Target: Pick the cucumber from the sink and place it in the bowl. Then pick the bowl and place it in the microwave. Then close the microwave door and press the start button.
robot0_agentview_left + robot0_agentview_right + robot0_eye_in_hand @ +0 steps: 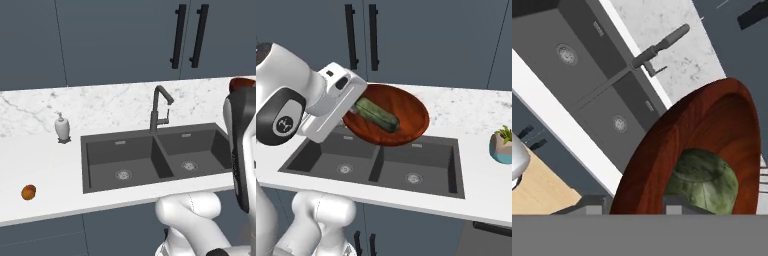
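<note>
The claw (pixel 354 109) pinches the near rim of the reddish-brown bowl (pixel 406 112), held tilted in the air above the sink (pixel 381 162), with the cucumber (pixel 376 114) lying inside, its long axis running away from the claw (microwave unseen).

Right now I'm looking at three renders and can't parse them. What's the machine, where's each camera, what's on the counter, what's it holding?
It is a white robot arm in a simulated kitchen. Two cameras sit behind it, left and right, looking down over the counter; the third rides on the hand.

The gripper is shut on the rim of a reddish-brown wooden bowl, lifted and tilted above the dark double sink. The green cucumber lies inside the bowl.

On the marble counter: a white soap dispenser and a small orange-brown fruit left of the sink, a potted plant to its right. A dark faucet stands behind the sink.
</note>
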